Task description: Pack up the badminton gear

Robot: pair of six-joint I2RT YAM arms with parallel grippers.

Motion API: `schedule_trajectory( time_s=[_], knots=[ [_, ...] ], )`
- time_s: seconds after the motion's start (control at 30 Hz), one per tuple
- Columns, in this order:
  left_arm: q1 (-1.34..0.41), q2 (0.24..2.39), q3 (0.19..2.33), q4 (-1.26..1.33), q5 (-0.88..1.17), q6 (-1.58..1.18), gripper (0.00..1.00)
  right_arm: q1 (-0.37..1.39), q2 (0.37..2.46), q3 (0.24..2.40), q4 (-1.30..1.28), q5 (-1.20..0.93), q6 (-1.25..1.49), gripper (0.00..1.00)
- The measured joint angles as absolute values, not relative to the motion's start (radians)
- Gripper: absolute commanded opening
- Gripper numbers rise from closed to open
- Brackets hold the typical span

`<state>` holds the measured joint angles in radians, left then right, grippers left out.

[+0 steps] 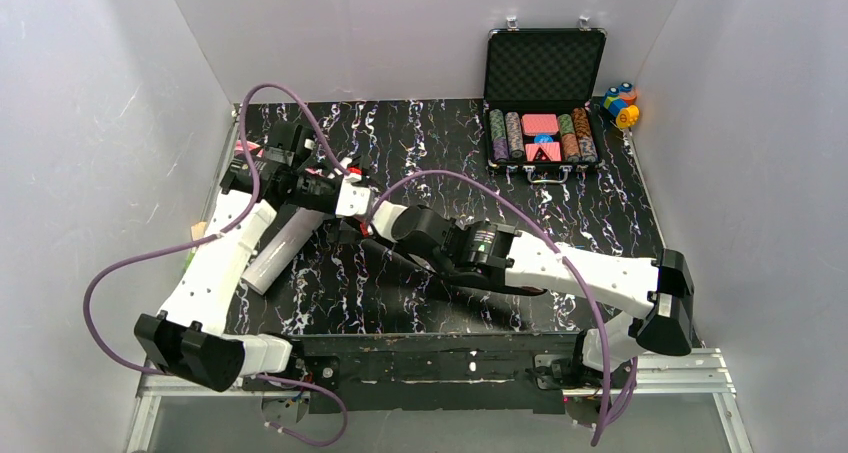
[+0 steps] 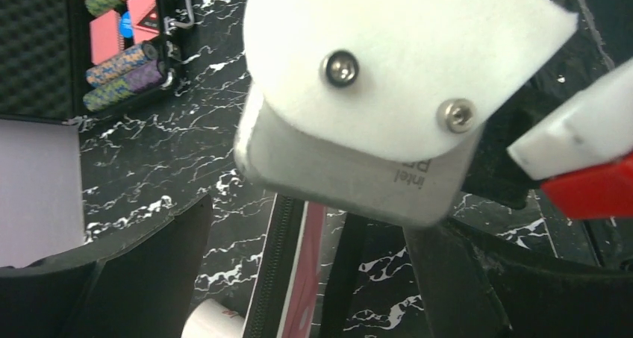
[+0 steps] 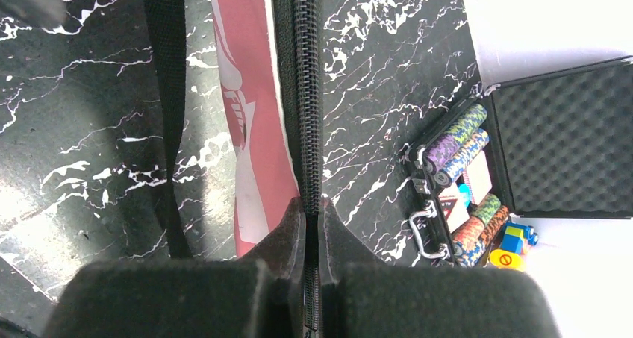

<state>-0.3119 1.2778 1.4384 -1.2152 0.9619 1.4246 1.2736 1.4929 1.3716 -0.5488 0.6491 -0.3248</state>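
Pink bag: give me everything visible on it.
The pink bag lies on the black marbled table and is largely hidden in the top view. It is pink fabric with white print, with a black zipper along one edge and a black strap beside it. The right gripper is shut on the zipper line.

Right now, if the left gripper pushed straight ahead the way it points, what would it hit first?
Probably the right arm's wrist camera, filling the view just ahead of the open left gripper; exact depth is unclear.
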Motion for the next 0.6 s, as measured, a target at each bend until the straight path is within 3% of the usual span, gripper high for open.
schedule_trajectory(
  time_s=[0.23, 0.43, 0.53, 0.6],
  knots=[
    [-0.326, 1.275, 1.420, -1.204, 0.957, 1.428, 0.95, 1.296, 1.493, 1.372, -0.548, 0.683, -0.347, 0.01],
    [-0.340, 1.281, 1.414, -1.173, 0.948, 1.414, 0.86, 1.316, 1.493, 1.372, -0.535, 0.752, -0.370, 0.01],
    [-0.343, 1.287, 1.410, -1.173, 0.945, 1.412, 0.77, 1.319, 1.493, 1.372, -0.534, 0.791, -0.387, 0.01],
    [-0.343, 1.287, 1.395, -1.174, 0.946, 1.412, 0.63, 1.321, 1.493, 1.371, -0.534, 0.815, -0.403, 0.01]
  ],
)
